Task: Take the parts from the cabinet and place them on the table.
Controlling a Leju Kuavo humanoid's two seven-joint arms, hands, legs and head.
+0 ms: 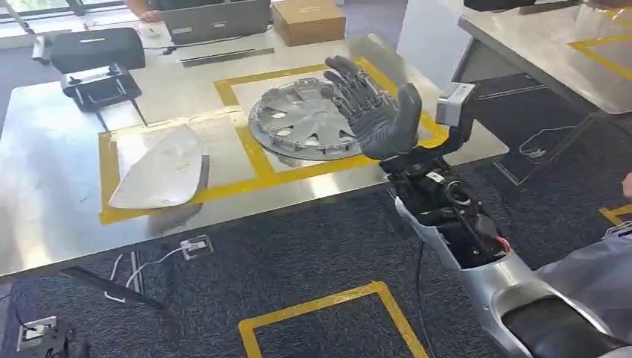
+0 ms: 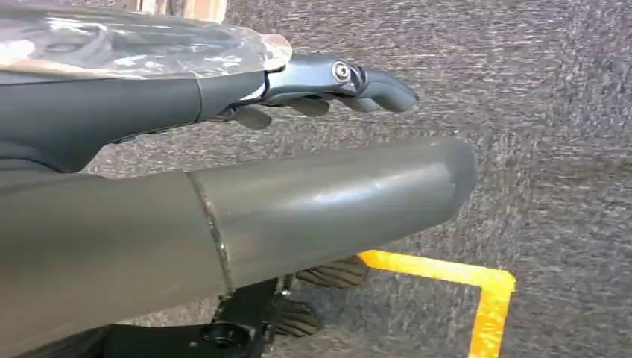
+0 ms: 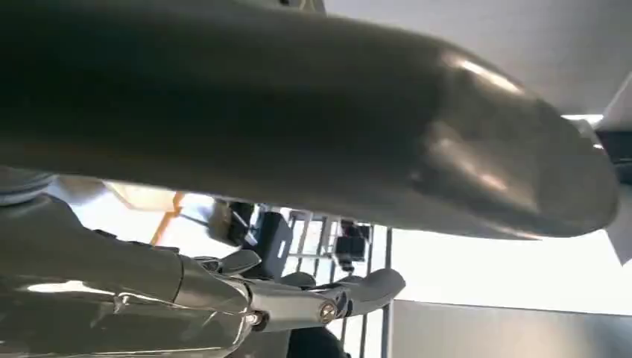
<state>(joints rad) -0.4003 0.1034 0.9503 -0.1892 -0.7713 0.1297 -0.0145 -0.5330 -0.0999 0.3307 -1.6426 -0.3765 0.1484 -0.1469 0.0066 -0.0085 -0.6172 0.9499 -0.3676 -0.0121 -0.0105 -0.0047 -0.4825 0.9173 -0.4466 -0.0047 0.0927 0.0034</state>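
Wheel cover (image 1: 304,121) lying on the table (image 1: 52,186), right hand (image 1: 376,112) raised above it, fingers spread, empty; left hand (image 2: 223,186) likewise released

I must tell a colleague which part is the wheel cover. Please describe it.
On the steel table, find the yellow tape squares. The wheel cover lies in the right one: a round grey disc with spokes, unlike the pale curved panel beside it.
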